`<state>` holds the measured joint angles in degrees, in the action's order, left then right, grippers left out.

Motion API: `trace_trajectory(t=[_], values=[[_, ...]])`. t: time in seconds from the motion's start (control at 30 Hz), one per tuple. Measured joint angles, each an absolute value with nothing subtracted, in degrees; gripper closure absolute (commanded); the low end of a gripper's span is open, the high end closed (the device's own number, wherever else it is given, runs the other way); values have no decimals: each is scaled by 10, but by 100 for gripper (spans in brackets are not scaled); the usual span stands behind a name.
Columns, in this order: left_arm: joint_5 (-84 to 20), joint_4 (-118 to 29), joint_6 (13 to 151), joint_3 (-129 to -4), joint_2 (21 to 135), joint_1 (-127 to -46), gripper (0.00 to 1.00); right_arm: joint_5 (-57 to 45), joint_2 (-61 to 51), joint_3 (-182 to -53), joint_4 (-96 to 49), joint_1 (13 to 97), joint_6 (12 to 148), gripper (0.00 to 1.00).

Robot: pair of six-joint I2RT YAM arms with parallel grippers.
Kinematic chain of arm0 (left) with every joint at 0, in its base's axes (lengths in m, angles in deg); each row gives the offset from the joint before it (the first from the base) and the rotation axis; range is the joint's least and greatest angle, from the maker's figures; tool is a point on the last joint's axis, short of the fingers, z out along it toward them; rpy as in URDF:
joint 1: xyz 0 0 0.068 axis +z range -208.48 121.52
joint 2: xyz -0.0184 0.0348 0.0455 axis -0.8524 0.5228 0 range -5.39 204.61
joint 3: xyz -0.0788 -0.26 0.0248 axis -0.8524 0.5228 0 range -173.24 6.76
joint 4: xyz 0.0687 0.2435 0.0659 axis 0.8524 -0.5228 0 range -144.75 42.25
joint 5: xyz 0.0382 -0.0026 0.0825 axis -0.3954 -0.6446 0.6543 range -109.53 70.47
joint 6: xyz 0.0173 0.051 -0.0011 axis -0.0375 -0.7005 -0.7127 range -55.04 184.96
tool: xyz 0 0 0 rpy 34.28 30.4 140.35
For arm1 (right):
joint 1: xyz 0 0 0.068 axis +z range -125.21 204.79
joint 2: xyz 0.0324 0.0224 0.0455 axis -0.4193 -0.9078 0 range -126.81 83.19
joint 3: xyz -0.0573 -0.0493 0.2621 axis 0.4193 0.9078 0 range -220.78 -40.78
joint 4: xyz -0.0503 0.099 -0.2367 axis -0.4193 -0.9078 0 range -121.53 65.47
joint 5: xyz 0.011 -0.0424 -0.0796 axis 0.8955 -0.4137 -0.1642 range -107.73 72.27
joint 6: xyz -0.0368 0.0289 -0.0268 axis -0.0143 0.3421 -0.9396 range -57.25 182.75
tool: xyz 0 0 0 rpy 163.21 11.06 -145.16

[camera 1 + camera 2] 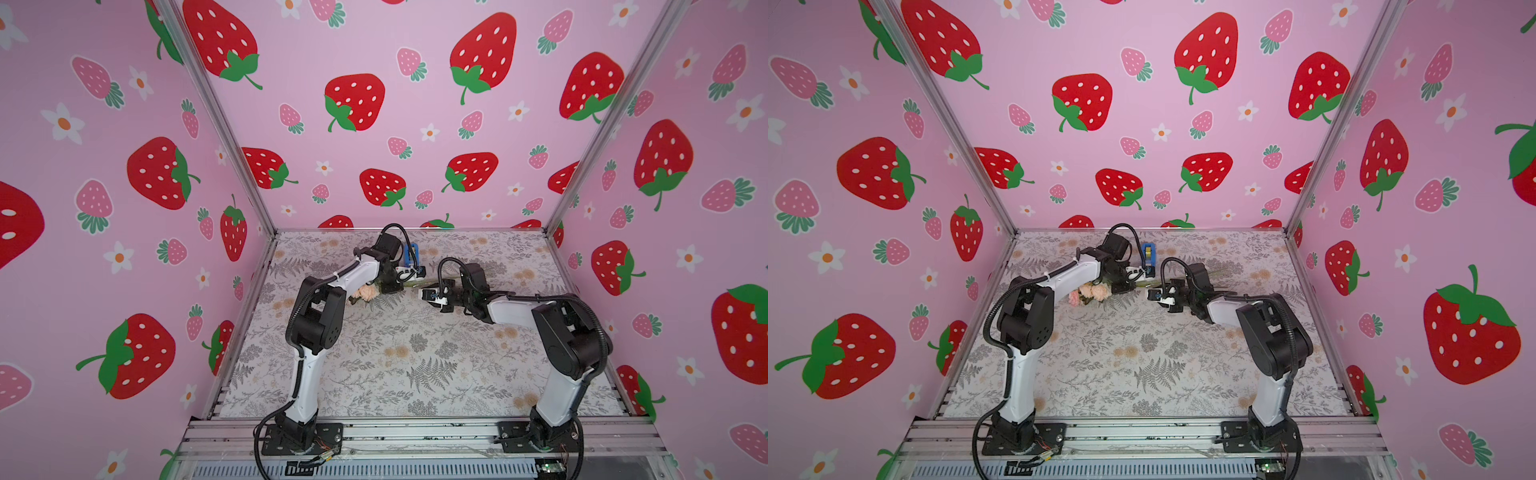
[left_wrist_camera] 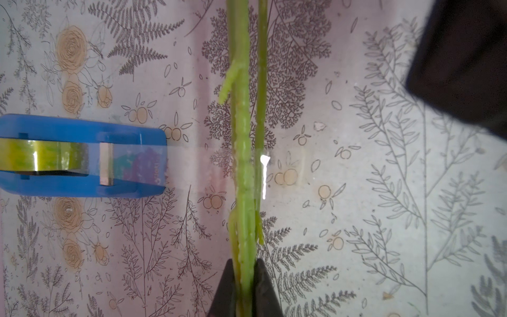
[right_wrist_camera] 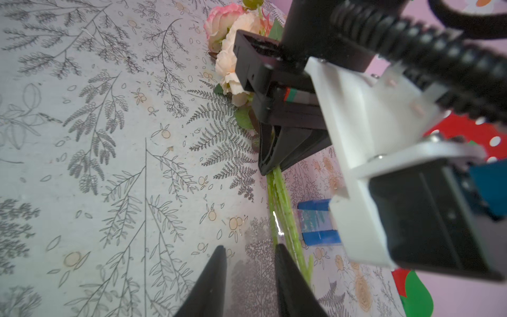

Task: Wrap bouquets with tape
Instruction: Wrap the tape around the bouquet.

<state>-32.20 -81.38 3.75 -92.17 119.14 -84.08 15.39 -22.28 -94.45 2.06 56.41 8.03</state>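
The bouquet lies on the table, its pink and cream flowers (image 1: 365,293) (image 1: 1092,291) (image 3: 236,55) beside the left arm. Its green stems (image 2: 244,164) (image 3: 282,208) run toward the right arm. My left gripper (image 2: 244,263) (image 1: 391,286) is shut on the stems just past the leaves. The tape (image 2: 82,156) (image 1: 409,255) (image 1: 1149,253) (image 3: 318,222) sits in its blue dispenser next to the stems, and a clear strip stretches from it across them. My right gripper (image 3: 249,248) (image 1: 438,286) is open with nothing between its fingers; the stems pass just outside one finger.
The floral-printed table covering (image 1: 395,365) spreads out in front of both arms. Pink strawberry walls (image 1: 395,124) close in the back and both sides. A metal rail (image 1: 415,432) with the arm bases runs along the front edge.
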Motion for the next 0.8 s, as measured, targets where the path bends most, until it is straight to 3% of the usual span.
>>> trace_trajectory(t=[0.8], values=[[-356,-824,37,-924,1191,-830,100,99,-331,-1032,75,580,35,69]])
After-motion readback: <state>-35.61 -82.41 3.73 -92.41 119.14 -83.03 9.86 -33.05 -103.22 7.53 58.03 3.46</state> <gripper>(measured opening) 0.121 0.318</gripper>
